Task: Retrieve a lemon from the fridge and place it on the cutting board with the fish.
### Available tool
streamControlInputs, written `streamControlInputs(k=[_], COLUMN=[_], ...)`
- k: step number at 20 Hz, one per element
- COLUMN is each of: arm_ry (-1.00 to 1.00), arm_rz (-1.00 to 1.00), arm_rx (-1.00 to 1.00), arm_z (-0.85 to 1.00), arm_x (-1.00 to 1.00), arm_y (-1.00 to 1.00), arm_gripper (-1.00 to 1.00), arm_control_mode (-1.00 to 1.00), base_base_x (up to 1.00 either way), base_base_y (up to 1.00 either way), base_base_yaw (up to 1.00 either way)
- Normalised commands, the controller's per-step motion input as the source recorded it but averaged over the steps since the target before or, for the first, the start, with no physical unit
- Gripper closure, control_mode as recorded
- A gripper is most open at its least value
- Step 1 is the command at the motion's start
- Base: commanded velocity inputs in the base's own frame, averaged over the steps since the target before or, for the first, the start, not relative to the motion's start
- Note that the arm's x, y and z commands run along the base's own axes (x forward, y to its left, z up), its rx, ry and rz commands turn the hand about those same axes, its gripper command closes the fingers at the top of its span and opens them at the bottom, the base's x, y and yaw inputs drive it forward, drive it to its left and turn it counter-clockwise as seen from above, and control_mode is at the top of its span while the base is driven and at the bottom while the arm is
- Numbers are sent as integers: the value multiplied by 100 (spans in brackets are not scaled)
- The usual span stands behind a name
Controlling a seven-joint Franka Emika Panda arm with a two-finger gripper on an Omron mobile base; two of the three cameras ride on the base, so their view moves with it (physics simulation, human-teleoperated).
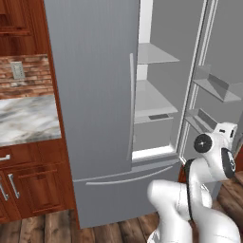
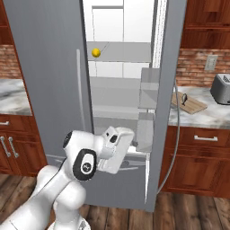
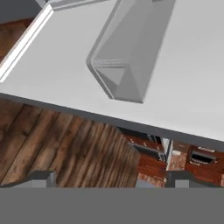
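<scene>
Lemon (image 2: 95, 52) is sitting on an upper fridge (image 2: 54, 81) shelf in the right base view, with the fish (image 2: 184, 98) lying on the cutting board (image 2: 194, 106) on the tabletop (image 2: 211, 114) beyond the open door. Jaws (image 3: 111, 180) are standing wide apart, gripping nothing, the bent arm reaching low beside that door.

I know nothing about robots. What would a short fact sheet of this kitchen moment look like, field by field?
fridge: right door swung open, left door shut
lemon: on an upper shelf inside the fridge
cutting board: on the counter right of the fridge
fish: lying on the cutting board
tool: open, holding nothing, facing the open door's inner side
task progress: lemon not yet picked up
</scene>
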Motion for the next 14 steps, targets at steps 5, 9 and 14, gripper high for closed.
streamControlInputs(k=[5,9,14], arm_ry=[4,0,-3], arm_rz=[-15,-22,-26], arm_rx=[-3,39,67], arm_z=[21,-7,-24], arm_x=[-2,22,12], arm_y=[100,74,65], arm_gripper=[-100,-100,-100], arm_control_mode=[-100,-100,-100], base_base_x=[0,0,0], base_base_y=[0,0,0], base_base_yaw=[0,0,0])
